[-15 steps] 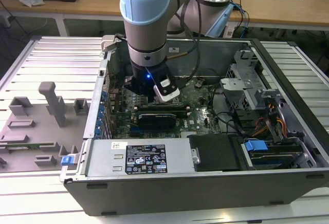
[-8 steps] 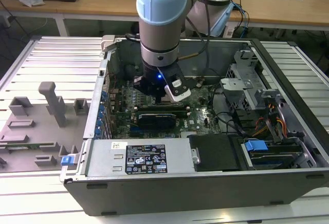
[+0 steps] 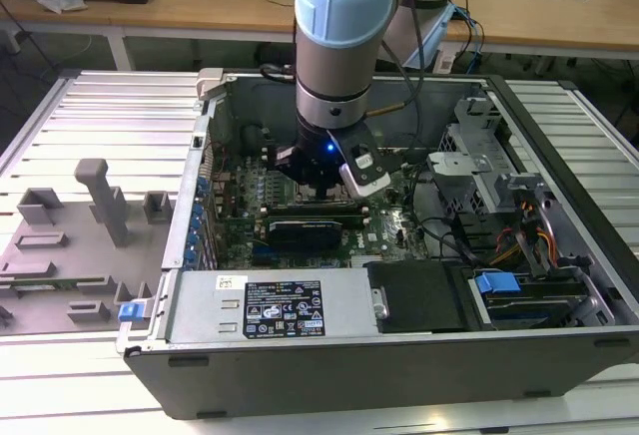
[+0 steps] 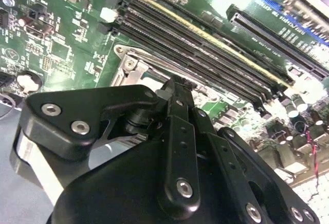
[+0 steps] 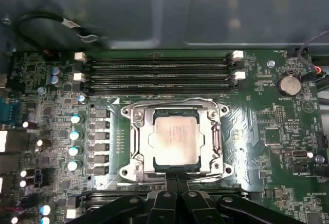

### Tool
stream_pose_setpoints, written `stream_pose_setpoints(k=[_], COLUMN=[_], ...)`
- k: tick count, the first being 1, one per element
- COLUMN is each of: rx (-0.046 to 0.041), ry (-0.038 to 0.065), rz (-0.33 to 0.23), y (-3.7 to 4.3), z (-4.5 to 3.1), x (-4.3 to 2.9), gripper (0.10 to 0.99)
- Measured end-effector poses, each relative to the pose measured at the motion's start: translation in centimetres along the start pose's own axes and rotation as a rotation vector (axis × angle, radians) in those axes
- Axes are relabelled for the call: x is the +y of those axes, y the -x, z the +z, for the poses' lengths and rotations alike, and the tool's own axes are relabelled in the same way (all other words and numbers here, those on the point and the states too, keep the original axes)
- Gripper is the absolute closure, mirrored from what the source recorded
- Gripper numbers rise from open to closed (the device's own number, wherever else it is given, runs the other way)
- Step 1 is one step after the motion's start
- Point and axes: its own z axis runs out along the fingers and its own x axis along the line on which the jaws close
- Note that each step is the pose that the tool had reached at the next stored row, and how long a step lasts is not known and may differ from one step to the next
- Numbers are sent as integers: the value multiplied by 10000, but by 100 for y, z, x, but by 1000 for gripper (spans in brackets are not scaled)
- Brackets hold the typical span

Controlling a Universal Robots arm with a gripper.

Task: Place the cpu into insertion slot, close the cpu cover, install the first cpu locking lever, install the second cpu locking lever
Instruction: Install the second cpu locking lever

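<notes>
The cpu, a pale square chip, lies flat in the socket on the green motherboard. The cpu cover, a metal frame with a cut-out centre, lies down around it. My gripper is shut, with its black fingertips pressed together at the socket's edge, just beside the cover's rim. In the second wrist view the gripper hangs over the socket's metal corner. In the exterior view the gripper is low inside the open computer case. I cannot tell whether the thin locking levers are latched.
Memory slots run along the socket's far side, with a row of capacitors and a coin battery nearby. A black cable loops by the case wall. The power supply, drive cage and a grey fixture tray surround the work area.
</notes>
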Motion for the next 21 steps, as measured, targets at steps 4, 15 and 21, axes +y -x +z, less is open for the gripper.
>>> stream_pose_setpoints(k=[4, 15, 21], rx=[-1, -4, -4], ry=[-54, -169, -171], rz=[-3, -6, -5], y=[14, 18, 18], z=[29, -36, -39], x=[148, 330, 331], gripper=[980, 980, 980])
